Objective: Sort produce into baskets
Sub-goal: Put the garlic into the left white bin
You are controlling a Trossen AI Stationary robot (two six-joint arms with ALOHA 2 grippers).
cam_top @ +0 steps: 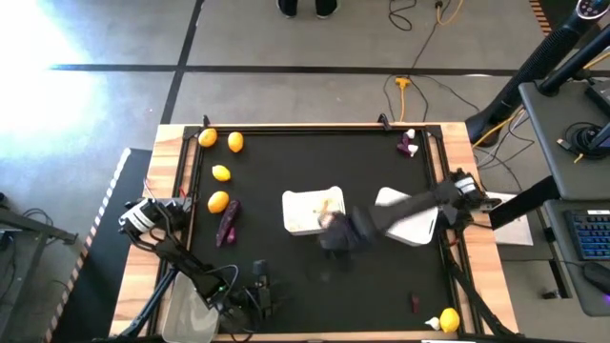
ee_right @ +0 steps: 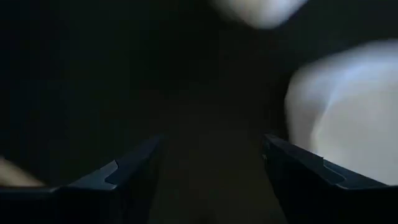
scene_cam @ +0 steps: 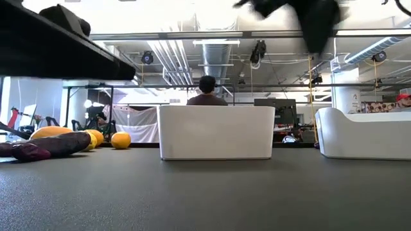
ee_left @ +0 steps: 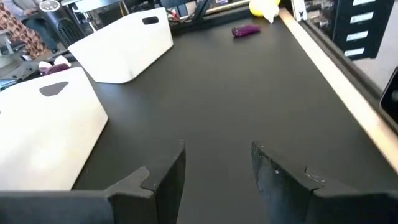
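A yellow lemon, several orange fruits and a dark purple vegetable (cam_top: 229, 221) lie on the black mat at the far left. Near the front right corner lie a lemon (cam_top: 449, 319) and a small purple piece (ee_left: 247, 30). A white basket (cam_top: 313, 210) with something yellow inside stands mid-table, and a second white basket (cam_top: 410, 214) stands to its right. A clear tub (cam_top: 191, 314) sits at the front left. My right gripper (ee_right: 214, 146) hangs open and empty above the mat beside the middle basket, blurred (cam_top: 338, 233). My left gripper (ee_left: 217, 152) is open and empty, low near the front edge (cam_top: 259, 286).
A garlic bulb and a purple piece (cam_top: 410, 143) lie at the far right corner. A raised black frame (cam_top: 456, 162) borders the mat. Bare mat lies between the baskets and the front edge. A person (scene_cam: 207, 90) sits beyond the table in the low view.
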